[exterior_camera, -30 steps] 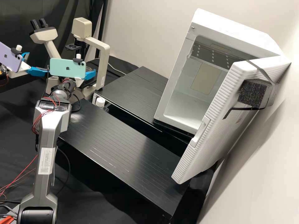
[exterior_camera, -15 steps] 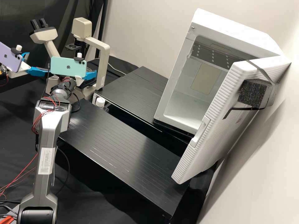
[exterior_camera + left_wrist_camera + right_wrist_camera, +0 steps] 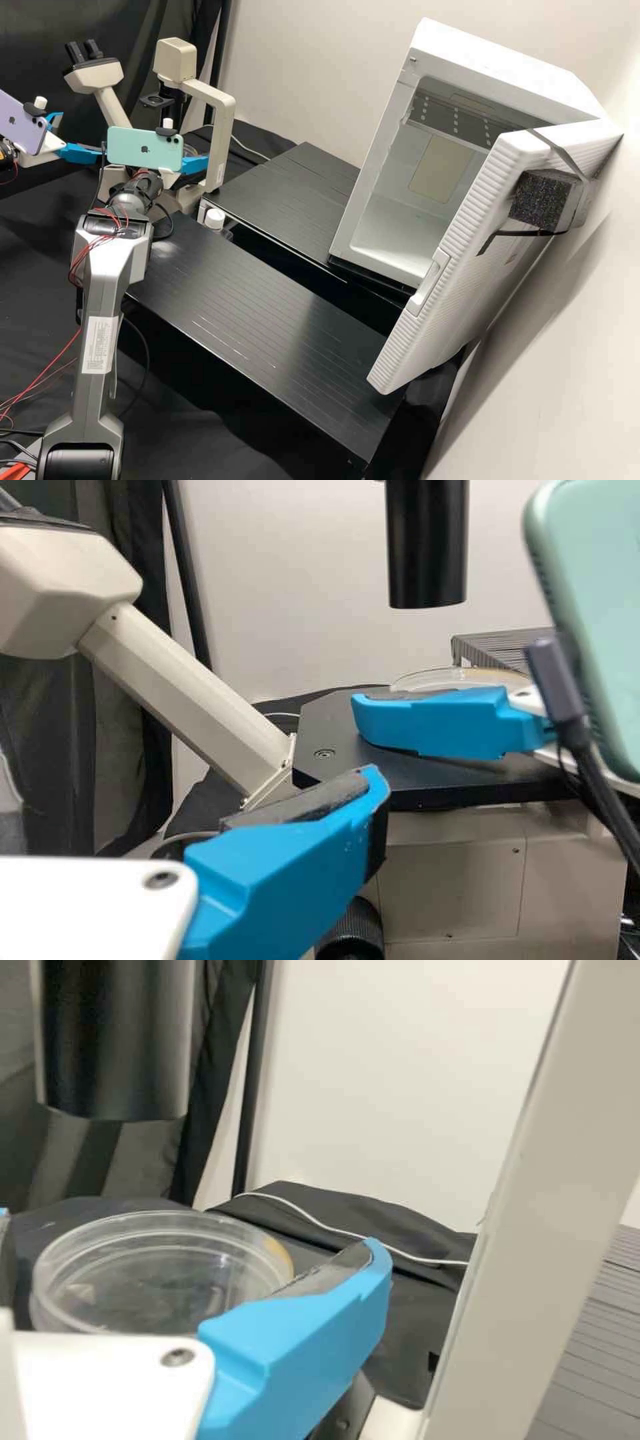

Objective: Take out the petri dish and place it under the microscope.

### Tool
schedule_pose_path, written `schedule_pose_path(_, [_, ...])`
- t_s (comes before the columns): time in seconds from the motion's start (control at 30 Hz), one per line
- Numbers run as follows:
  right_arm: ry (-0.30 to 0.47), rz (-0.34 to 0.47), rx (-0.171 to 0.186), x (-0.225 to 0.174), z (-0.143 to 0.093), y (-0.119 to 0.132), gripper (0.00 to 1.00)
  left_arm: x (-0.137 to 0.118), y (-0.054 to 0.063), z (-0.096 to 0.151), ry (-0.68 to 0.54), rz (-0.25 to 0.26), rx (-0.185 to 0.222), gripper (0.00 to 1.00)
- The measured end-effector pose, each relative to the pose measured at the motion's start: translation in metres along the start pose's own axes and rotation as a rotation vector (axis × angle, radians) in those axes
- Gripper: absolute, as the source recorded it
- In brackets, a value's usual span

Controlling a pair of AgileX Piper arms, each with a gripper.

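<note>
Dish (image 3: 160,1272) at the microscope (image 3: 222,133), near the tube (image 3: 115,1040).
High view: my left gripper (image 3: 82,136), jaws apart, is left of the microscope; my right gripper (image 3: 193,162) is at it. Left wrist view: the dish is behind my right gripper, which sits low, probably for a gentle set-down. Right wrist view: the dish is near my jaws; I cannot tell whether they clamp it.

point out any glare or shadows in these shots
High view: a pale glare patch and thin bright streaks on the black platform, a soft shadow on the wall beside the open white door; right wrist view: pale highlights along the clear petri dish.
</note>
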Motion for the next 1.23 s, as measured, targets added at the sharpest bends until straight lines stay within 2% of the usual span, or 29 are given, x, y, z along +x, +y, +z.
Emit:
schedule_pose_path(0.27, [0.095,-0.005,0.009,-0.034,-0.004,0.007,1.00,0.000,0.000,0.000,0.000,0.000,0.000,1.00])
schedule_pose_path(0.4, [0.150,0.000,0.001,-0.061,-0.002,0.010,1.00,0.000,0.000,0.000,0.000,0.000,0.000,1.00])
schedule_pose_path(0.47, [0.166,0.011,0.011,-0.078,0.002,0.011,1.00,0.000,0.000,0.000,0.000,0.000,0.000,1.00])
schedule_pose_path(0.63, [0.229,0.139,0.023,-0.135,0.013,0.024,1.00,0.000,0.000,0.000,0.000,0.000,0.000,1.00])
schedule_pose_path(0.77, [0.256,0.289,0.011,-0.181,0.020,0.035,1.00,0.000,0.000,0.000,0.000,0.000,0.000,1.00])
schedule_pose_path(0.83, [0.252,0.303,-0.013,-0.203,0.027,0.034,1.00,0.000,0.000,0.000,0.000,0.000,0.000,1.00])
schedule_pose_path(0.97, [0.237,0.299,-0.017,-0.242,0.041,0.037,1.00,0.000,0.000,0.000,0.000,0.000,0.000,1.00])
schedule_pose_path(1.03, [0.217,0.285,-0.004,-0.254,0.051,0.036,1.00,0.000,0.000,0.000,0.000,0.000,0.000,1.00])
schedule_pose_path(1.23, [0.117,0.273,0.103,-0.281,0.088,0.037,1.00,0.000,0.000,0.000,0.000,0.000,0.000,1.00])
